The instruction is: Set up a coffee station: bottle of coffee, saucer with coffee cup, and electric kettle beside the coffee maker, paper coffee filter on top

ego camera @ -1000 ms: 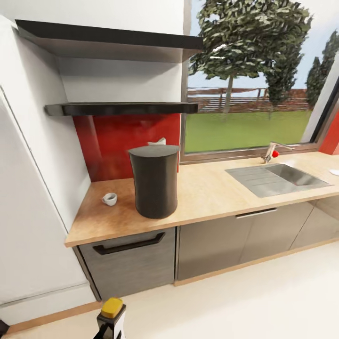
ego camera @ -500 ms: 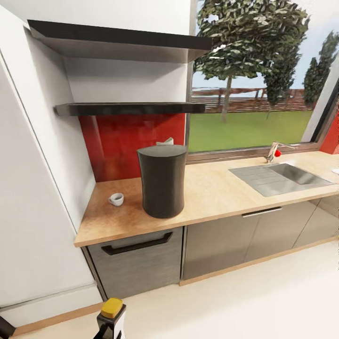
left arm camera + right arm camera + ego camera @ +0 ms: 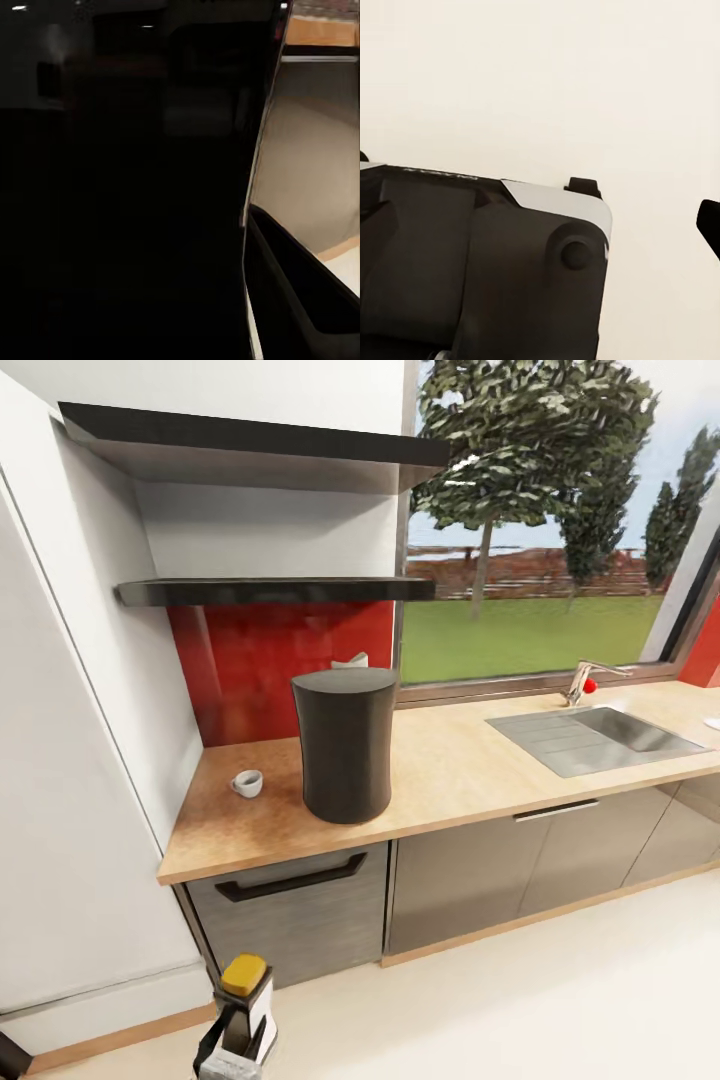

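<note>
One coffee cup [image 3: 246,783] left of centre, just beside coffee maker [image 3: 346,745] on countertop [image 3: 450,770] | small, light, likely fragile (judged): you should pinch its rim | jaw states: cannot tell.

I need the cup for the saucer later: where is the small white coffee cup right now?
In the head view, the small white coffee cup sits on the pale wood-look countertop, at its left end, just left of the tall dark grey coffee maker and apart from it.

White walls met a red panel [image 3: 280,660]. A wide window [image 3: 540,540] showed trees and lawn. The floor [image 3: 520,1000] was pale cream.
</note>
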You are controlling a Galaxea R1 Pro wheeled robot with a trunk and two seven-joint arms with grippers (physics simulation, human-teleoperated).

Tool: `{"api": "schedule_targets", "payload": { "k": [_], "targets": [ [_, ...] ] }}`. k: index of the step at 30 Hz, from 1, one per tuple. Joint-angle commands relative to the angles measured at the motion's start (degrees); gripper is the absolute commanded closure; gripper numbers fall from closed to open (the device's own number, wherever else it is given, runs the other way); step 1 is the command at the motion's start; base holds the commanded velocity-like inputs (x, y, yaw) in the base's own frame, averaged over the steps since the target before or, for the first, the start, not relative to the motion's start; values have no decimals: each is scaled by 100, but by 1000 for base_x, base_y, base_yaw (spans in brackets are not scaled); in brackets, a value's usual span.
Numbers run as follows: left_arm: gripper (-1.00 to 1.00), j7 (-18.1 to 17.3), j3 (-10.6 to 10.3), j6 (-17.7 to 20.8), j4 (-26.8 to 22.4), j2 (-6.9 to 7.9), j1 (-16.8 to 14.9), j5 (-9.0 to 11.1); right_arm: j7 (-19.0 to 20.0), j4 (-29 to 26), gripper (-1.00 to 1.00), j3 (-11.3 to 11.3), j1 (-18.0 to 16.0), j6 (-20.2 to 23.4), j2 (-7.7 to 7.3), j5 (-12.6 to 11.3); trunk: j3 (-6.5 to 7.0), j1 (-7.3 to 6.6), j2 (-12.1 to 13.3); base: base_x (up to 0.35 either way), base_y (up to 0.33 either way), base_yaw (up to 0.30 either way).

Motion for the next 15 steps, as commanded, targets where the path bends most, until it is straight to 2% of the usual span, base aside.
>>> {"api": "schedule_targets", "payload": {
  "k": [1,6,10,13,15],
  "targets": [
    [100,-11,-31,-13,-172,6,-3,46,16,10,-100,38,-8,-22,-1,-64,-14,3,-12,0,0,0],
    [100,-14,-26,79,-1236,-20,-5,34,15,10,-100,26,-9,-16,-2,-72,-14,3,-12,0,0,0],
    [100,-15,-44,101,-1867,-44,-5,39,15,10,-100,26,-9,-15,-2,-72,-14,3,-12,0,0,0],
    [100,-15,-58,111,-2390,-118,-8,43,15,10,-100,32,-10,-22,4,-74,-14,3,-12,0,0,0],
    [100,-15,-64,134,-2693,-231,-11,40,15,10,-100,31,-10,-23,11,-76,-14,3,-12,0,0,0]
  ]
}}
